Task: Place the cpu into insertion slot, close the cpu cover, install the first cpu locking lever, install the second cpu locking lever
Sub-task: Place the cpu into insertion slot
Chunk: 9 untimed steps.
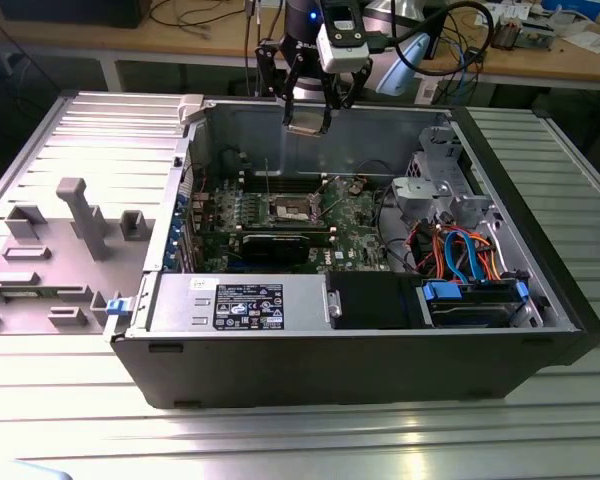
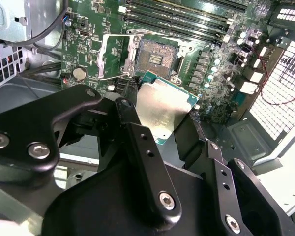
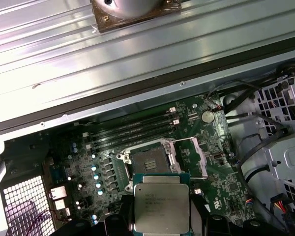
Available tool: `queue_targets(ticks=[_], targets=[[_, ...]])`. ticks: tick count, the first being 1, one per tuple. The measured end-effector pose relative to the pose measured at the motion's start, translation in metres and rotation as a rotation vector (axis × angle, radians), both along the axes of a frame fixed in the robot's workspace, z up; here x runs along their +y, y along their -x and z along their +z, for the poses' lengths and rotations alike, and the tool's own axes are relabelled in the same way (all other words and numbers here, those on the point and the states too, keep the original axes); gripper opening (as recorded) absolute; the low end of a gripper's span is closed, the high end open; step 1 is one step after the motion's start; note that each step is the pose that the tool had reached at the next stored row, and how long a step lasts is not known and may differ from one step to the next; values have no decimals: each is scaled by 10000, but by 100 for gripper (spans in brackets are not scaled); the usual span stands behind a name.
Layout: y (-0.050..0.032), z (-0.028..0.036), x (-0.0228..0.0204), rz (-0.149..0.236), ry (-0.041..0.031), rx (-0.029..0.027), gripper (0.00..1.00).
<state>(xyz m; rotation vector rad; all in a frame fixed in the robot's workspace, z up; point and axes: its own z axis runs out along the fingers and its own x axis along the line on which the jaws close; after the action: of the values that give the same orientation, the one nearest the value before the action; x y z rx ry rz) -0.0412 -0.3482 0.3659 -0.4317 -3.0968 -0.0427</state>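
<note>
Fingers (image 2: 132, 130) of the gripper (image 1: 308, 120) clamped the cpu (image 3: 161, 209) by its edges, metal top up, high over the far side of the case (image 1: 380, 360), apparently to face the bare insertion slot (image 3: 148, 160) below, its cpu cover (image 3: 191, 157) lying open

In the exterior view your claw (image 1: 308, 112) holds the cpu (image 1: 304, 128) in front of the rear wall of the case (image 1: 360, 360), at twelve o'clock from the insertion slot (image 1: 292, 208). The cpu cover (image 3: 192, 157) lies open just beside the slot, toward the drive cage (image 1: 435, 190) at three o'clock. The power supply (image 1: 245, 300) sits at six o'clock.
</note>
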Motion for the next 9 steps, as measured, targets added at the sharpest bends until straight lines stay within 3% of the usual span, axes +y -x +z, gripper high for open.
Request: queue_targets(ticks=[9], targets=[[0, 0, 0, -2, 0, 0, 55]])
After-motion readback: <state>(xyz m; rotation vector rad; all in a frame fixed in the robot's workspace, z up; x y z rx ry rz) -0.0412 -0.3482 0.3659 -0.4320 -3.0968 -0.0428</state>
